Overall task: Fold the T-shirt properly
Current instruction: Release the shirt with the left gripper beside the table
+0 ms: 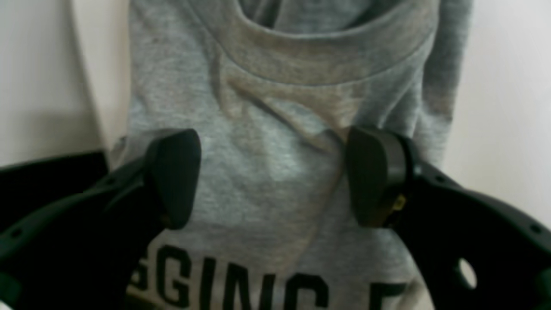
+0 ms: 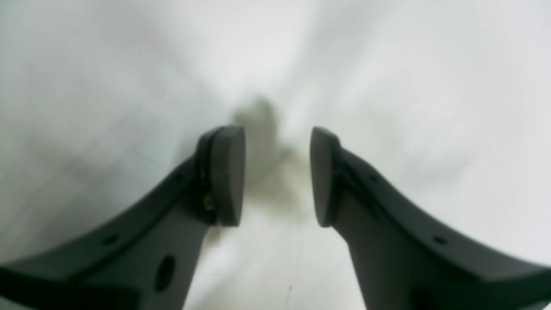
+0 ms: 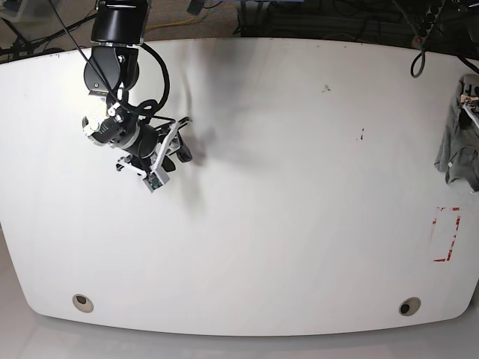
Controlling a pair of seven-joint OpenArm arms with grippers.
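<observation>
Left wrist view showed the T-shirt (image 1: 284,142) close up, grey and soft, with its neck band at the top and black letters at the bottom. The left gripper (image 1: 273,181) hung right over it with its two pads spread wide, one on each side of a wrinkle. Whether the pads touched the cloth could not be told. Nothing was pinched between them.

In the base view the T-shirt (image 3: 456,153) was a small bunched heap at the far right edge of the white table (image 3: 284,209), and part of it ran out of the picture. The left arm itself could hardly be seen there.

The right gripper (image 2: 277,176) was well apart from the shirt, over bare table on the other side (image 3: 168,153). Its pads stood partly open with nothing between them.

What could go wrong? The shirt sat at the very edge, so a pull the wrong way could drag it off the table. The cloth was bunched, so the pads might grab two layers at once, or only a thin fold that slips out. Then the shirt would not spread flat, and the fold would come out crooked. The right arm was also far away, so it could not help hold a corner yet.

Count: one T-shirt, one table, two grippers, two round holes near the table's front edge, and one red marked box (image 3: 447,234) near the shirt.
</observation>
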